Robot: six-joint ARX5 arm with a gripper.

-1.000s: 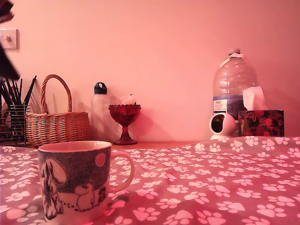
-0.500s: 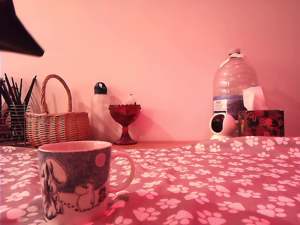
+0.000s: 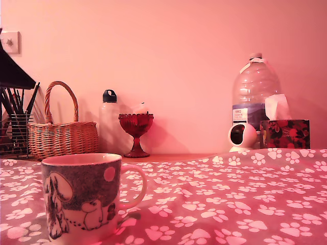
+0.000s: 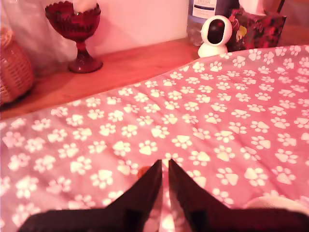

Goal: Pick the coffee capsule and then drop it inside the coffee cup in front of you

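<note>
The coffee cup [image 3: 82, 196], a large pale mug with a dark speckled band, white cartoon creatures and a loop handle, stands upright on the paw-print cloth at the exterior view's lower left. Its pale rim [image 4: 277, 203] shows at the wrist view's edge. My gripper [image 4: 164, 163] hangs above the cloth, its dark fingers [image 4: 145, 191] almost touching with nothing between them. A small orange-brown thing [image 4: 143, 170] peeks out beside one finger; I cannot tell whether it is the coffee capsule. Only a dark part of the arm [image 3: 11, 71] shows at the exterior view's left edge.
Along the wall stand a red glass goblet [image 3: 136, 133], a wicker basket [image 3: 61, 133], a holder of pencils [image 3: 13, 127], a white bottle [image 3: 109, 122], a large water jug [image 3: 254, 94], a small round white camera [image 3: 241, 137] and a tissue box [image 3: 284, 131].
The dark arm part at the exterior view's upper left swung in larger and higher, then dropped lower and back toward the edge. The cup has stayed put.
</note>
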